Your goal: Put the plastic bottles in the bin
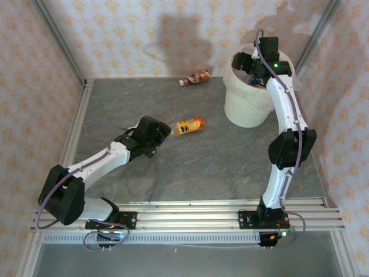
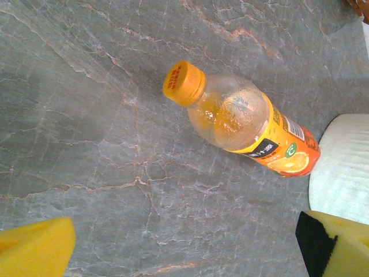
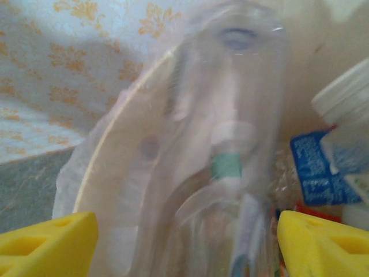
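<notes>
Bottles (image 3: 314,173) in bin (image 1: 248,112), I've orange bottle (image 1: 189,125) plus brown bottle (image 1: 194,77) at table's (image 1: 173,179) far edge to go; left gripper (image 2: 184,254), right gripper (image 3: 187,245) both spread.

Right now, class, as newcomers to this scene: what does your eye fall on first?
The bright orange-labelled bottle lying on its side mid-table catches the eye first, with the left gripper open just short of its cap. Next comes the big cream-white bin at the far right, where the right gripper hangs over it with a clear bottle between its spread yellow fingers.
</notes>
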You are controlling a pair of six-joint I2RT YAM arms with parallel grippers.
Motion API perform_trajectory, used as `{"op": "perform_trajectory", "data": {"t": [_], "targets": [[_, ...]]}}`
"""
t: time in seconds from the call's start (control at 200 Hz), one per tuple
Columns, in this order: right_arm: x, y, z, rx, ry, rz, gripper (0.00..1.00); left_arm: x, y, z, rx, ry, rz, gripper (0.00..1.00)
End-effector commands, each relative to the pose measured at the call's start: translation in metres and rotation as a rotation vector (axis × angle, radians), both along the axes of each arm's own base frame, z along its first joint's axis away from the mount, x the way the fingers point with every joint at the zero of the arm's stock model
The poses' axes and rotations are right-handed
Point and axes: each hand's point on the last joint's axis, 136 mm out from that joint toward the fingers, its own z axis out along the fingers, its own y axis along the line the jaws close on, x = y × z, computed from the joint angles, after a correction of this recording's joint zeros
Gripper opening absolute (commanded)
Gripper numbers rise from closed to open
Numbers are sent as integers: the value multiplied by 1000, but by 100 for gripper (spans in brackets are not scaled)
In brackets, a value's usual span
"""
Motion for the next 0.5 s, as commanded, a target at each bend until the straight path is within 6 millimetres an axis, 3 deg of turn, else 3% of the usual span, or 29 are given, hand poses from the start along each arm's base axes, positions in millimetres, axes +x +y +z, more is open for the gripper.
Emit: {"op": "perform_trajectory", "data": {"t": [0.0, 0.28, 0.35, 0.37, 0.495], "targets": [[-14, 8, 61, 82, -179, 29, 84, -2, 5, -4, 34, 18, -7, 100], [-51, 10, 98, 115, -297, 53, 89, 7, -1, -9, 35, 24, -16, 100], [-66, 11, 105, 143, -310, 53, 94, 13, -3, -9, 27, 19, -5, 100], [-70, 11, 107, 154, -314, 53, 100, 15, -5, -9, 20, 15, -2, 100], [-103, 27, 110, 272, -333, 122, 99, 31, -14, -10, -30, -9, 30, 100]]}}
